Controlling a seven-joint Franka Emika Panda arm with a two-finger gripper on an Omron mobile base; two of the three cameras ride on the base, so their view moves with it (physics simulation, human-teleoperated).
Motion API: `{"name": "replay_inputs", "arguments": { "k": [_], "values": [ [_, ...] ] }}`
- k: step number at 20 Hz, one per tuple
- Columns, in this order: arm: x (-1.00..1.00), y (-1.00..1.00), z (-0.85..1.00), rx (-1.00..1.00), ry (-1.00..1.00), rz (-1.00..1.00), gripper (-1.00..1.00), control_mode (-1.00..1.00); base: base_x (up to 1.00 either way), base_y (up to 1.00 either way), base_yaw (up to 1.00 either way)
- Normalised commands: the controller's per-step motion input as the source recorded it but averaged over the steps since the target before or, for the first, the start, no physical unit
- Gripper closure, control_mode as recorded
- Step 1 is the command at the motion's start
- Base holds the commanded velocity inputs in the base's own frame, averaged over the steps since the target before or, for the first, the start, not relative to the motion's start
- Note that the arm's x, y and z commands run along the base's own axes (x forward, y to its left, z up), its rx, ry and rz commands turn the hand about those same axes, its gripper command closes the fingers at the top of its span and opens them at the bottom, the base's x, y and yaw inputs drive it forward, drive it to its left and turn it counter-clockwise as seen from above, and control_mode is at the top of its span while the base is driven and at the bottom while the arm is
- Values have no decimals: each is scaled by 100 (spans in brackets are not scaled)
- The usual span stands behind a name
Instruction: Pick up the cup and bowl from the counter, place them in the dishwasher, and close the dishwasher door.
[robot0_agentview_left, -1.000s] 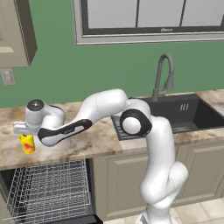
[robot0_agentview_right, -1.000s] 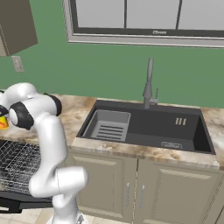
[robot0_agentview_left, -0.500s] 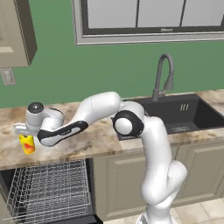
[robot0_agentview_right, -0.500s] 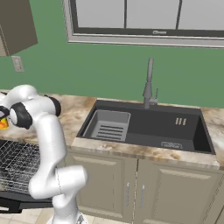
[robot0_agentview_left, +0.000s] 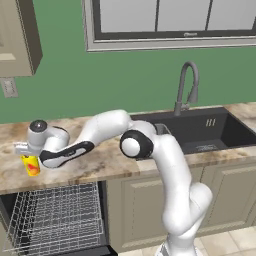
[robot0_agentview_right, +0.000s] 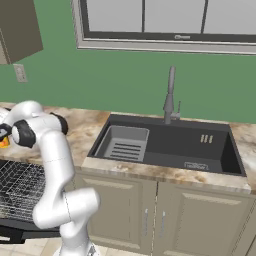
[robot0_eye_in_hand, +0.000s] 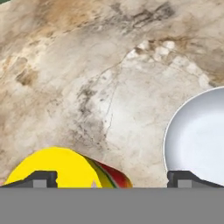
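The yellow cup (robot0_agentview_left: 31, 165) with its red-orange patch stands upright near the left end of the counter (robot0_agentview_left: 110, 165). My gripper (robot0_agentview_left: 28, 154) hangs open just above it, fingers pointing down and holding nothing. Seen from the hand, the cup (robot0_eye_in_hand: 65, 168) sits low and left by one fingertip, and the pale bowl (robot0_eye_in_hand: 199, 135) lies on the counter (robot0_eye_in_hand: 109, 65) by the other; the gripper (robot0_eye_in_hand: 113, 179) is midway between. From the right base, the cup (robot0_agentview_right: 4, 143) peeks out at the left edge. Below, the dishwasher stands open with its wire rack (robot0_agentview_left: 55, 220) pulled out.
The dark sink (robot0_agentview_left: 200, 131) and its faucet (robot0_agentview_left: 185, 87) lie to the right of the arm. A wall cabinet (robot0_agentview_left: 17, 35) hangs above the left end of the counter. Beige cabinet doors (robot0_agentview_right: 165, 220) sit under the sink. The rack (robot0_agentview_right: 20, 185) juts out under the counter edge.
The arm's elbow has drifted a little to the left. The hand has stayed over the cup and the jaws have stayed open.
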Motion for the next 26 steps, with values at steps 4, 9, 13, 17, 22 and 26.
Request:
{"name": "replay_inputs", "arguments": {
  "k": [4, 9, 13, 17, 22, 26],
  "values": [
    [26, 28, -24, 0, 0, 0, 100, -100, 0, 0, 0],
    [-15, 3, -18, 0, -4, 0, 100, -100, 0, 0, 0],
    [-54, -25, -3, 0, -10, 0, 100, -100, 0, 0, 0],
    [-38, -34, -3, 0, -8, 0, 100, -100, 0, 0, 0],
    [-41, -44, 9, 2, -11, 3, 100, -100, 0, 0, 0],
    [-17, -19, 38, 3, -12, 20, 100, -100, 0, 0, 0]
  ]
}}
